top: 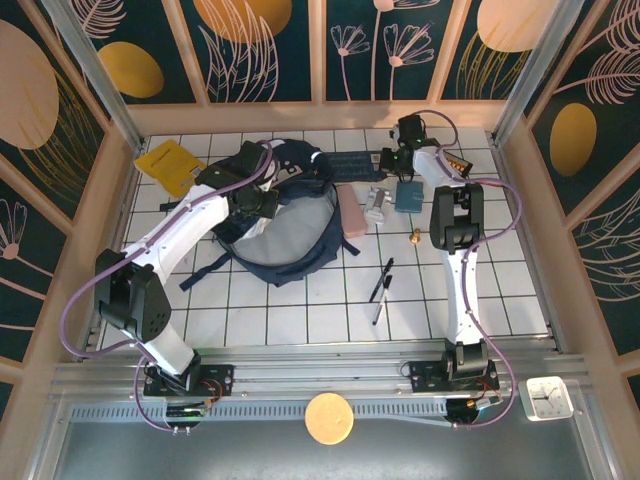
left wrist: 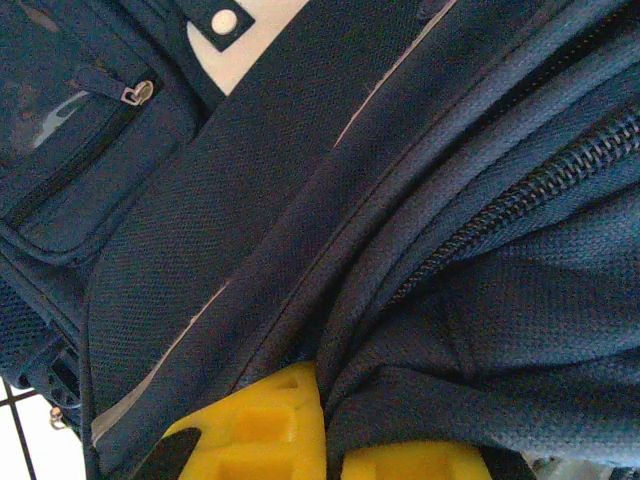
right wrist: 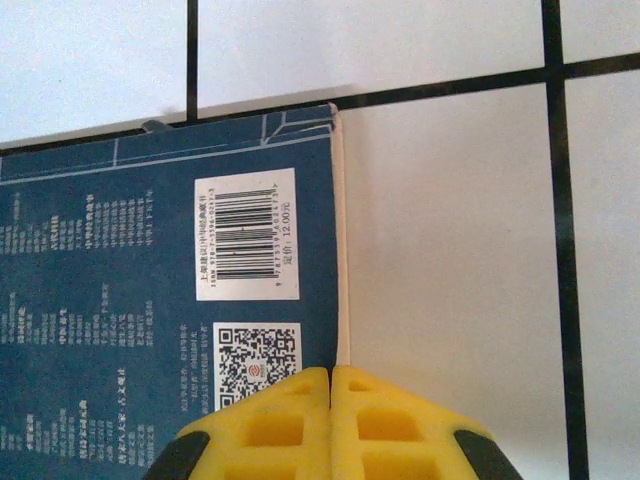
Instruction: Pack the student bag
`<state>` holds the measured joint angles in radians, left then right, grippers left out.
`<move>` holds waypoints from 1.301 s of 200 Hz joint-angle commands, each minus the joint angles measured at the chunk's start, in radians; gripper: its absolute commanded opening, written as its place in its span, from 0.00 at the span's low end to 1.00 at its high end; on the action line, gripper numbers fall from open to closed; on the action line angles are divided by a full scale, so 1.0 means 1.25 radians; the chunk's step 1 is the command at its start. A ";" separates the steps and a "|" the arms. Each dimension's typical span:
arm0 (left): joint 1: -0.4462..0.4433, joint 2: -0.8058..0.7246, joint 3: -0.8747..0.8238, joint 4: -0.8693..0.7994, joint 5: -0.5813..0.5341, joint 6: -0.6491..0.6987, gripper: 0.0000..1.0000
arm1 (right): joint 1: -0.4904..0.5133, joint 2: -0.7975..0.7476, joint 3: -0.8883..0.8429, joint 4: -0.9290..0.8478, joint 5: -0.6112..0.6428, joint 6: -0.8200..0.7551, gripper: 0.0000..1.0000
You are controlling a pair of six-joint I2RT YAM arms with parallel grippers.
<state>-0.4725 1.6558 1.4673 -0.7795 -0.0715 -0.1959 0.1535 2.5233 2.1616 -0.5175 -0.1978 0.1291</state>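
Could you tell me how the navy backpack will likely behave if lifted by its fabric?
Probably floppy: the student bag is woven fabric, bunched into folds at the left fingers. It would likely sag rather than lift whole, and its loose straps may trail.

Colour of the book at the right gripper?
Book: dark blue, white print, barcode and QR code. Best in the right wrist view.

A student bag (left wrist: 420,300) fold hides the left gripper (left wrist: 328,405) tips; the blue book (right wrist: 120,300) is cut off, small print unreadable
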 commanded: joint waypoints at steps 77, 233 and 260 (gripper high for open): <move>0.009 -0.016 0.022 0.017 -0.030 -0.053 0.00 | -0.032 -0.360 -0.294 0.286 -0.167 0.221 0.00; 0.009 0.034 0.066 0.033 0.013 -0.104 0.00 | -0.109 -0.237 -0.200 -0.013 -0.165 0.039 0.59; 0.009 0.041 0.066 0.031 0.009 -0.103 0.00 | -0.107 -0.151 -0.112 -0.067 -0.137 0.012 0.59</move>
<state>-0.4713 1.6924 1.5181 -0.7589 -0.0544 -0.2962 0.0189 2.2913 1.9091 -0.5041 -0.4156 0.2134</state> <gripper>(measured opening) 0.070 0.594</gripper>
